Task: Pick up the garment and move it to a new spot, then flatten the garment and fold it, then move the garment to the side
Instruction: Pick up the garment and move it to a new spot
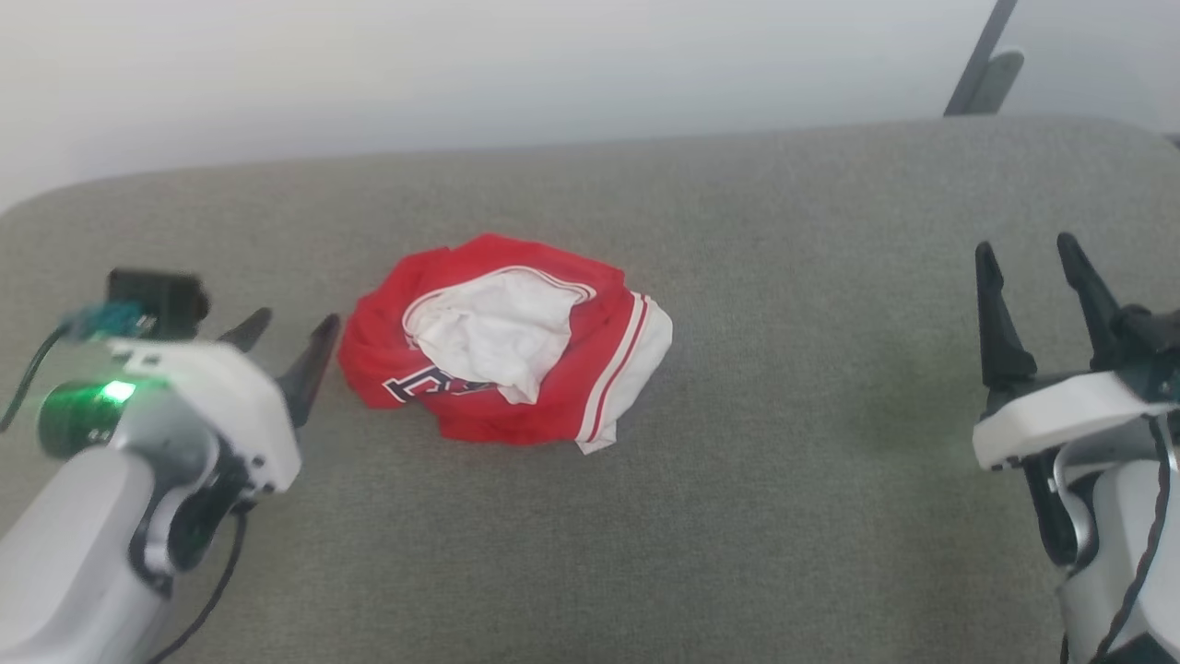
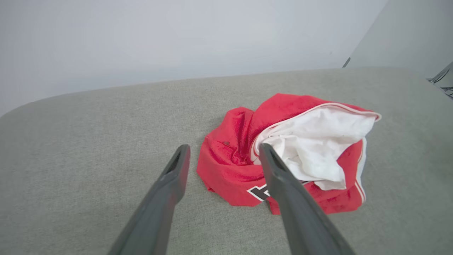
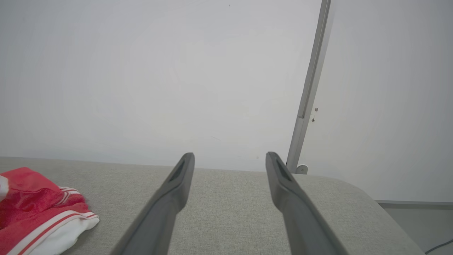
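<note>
On the grey bench (image 1: 784,516) I see the garment (image 1: 553,397) crumpled in a heap. Left jaws sit just left of it, spread wide, holding nothing. Right jaws are well off to its right, likewise spread and empty.

Soft, even daylight; faint shadows, slightly hazy head view.

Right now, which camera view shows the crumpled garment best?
The head view: the whole crumpled garment lies unobstructed on the grey fabric surface. The left wrist view is closer, but one finger of the left hand crosses its lettering. The right wrist view catches a striped corner at its lower left.
</note>
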{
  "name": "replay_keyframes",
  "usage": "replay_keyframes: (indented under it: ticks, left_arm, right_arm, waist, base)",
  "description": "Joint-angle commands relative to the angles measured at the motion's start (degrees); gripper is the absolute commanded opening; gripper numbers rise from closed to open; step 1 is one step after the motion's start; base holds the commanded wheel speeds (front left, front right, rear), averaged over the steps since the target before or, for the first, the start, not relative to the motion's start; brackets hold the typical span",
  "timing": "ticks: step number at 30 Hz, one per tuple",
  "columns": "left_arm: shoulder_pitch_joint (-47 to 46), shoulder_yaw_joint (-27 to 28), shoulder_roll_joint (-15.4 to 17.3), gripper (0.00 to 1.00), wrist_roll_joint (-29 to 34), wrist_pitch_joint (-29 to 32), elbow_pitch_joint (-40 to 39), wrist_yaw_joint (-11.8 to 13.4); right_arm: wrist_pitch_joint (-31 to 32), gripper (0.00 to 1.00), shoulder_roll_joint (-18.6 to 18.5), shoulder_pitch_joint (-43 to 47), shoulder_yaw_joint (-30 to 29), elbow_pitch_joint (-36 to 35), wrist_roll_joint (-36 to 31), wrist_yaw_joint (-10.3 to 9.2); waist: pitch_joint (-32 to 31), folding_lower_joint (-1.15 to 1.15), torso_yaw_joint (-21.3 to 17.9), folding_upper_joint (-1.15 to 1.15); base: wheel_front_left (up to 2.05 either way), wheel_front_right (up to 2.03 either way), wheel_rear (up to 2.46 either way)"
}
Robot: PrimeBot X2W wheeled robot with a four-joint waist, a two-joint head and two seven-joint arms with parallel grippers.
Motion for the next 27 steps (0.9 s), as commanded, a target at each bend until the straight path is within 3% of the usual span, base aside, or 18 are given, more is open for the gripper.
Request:
replay_keyframes:
  ticks: [1, 6, 15, 27]
  left_arm:
    - [2.30, 0.87, 0.68, 1.00, 0.77, -2.52, -1.21, 0.35]
    - [10.46, 5.01, 2.22, 1.00, 0.80, -12.89, -4.30, 1.43]
    - [21.65, 9.92, 2.97, 1.00, 0.12, -24.70, -6.61, 2.70]
    - [31.10, 15.68, 1.65, 1.00, 0.97, -29.86, -7.31, 1.32]
  right_arm:
    - [-0.62, 1.00, -0.13, 1.08, 0.13, 0.14, 0.63, -0.07]
    - [-1.52, 1.00, -0.39, 3.25, 0.38, 1.27, 0.95, -0.07]
    - [-1.96, 1.00, -0.15, 6.34, 0.12, 1.35, 1.36, -0.08]
    - [-1.98, 1.00, 0.65, 9.00, -0.61, 0.19, 1.84, -0.07]
  waist:
    - [-1.45, 0.00, 0.67, 0.00]
    - [-4.05, 0.00, 1.82, 0.00]
    - [-6.45, 0.00, 3.63, 0.00]
    - [-7.16, 0.00, 5.28, 0.00]
  base:
    - [0.00, 0.00, 0.00]
    - [0.00, 0.00, 0.00]
    - [0.00, 0.00, 0.00]
    - [0.00, 0.00, 0.00]
